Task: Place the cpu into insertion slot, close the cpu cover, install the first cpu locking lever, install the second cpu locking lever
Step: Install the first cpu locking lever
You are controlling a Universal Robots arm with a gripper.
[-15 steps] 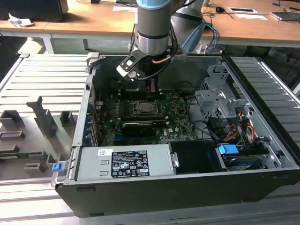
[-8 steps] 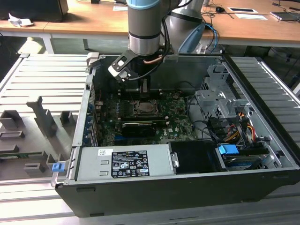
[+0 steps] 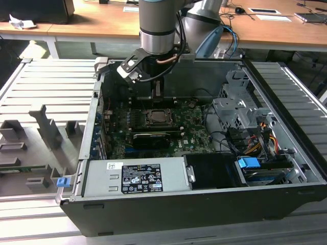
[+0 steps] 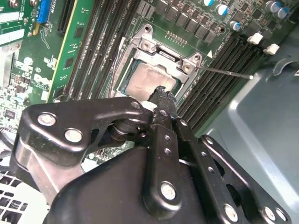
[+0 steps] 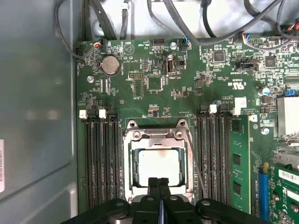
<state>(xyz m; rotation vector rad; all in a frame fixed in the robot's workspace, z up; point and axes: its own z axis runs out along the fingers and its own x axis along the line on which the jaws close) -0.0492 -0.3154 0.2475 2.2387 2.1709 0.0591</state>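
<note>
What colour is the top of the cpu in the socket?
The cpu has a pale silver-grey top, clearest in the first wrist view.

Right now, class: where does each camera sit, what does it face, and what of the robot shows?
Exterior view: off the arm, looking down into the open black computer case; grey arm and black tool show.
First wrist view: at the wrist, facing the green motherboard; tool shows.
Second wrist view: at the wrist, slanted across that motherboard; tool linkage shows.
Both wrist views share the pale silver square chip.
</note>
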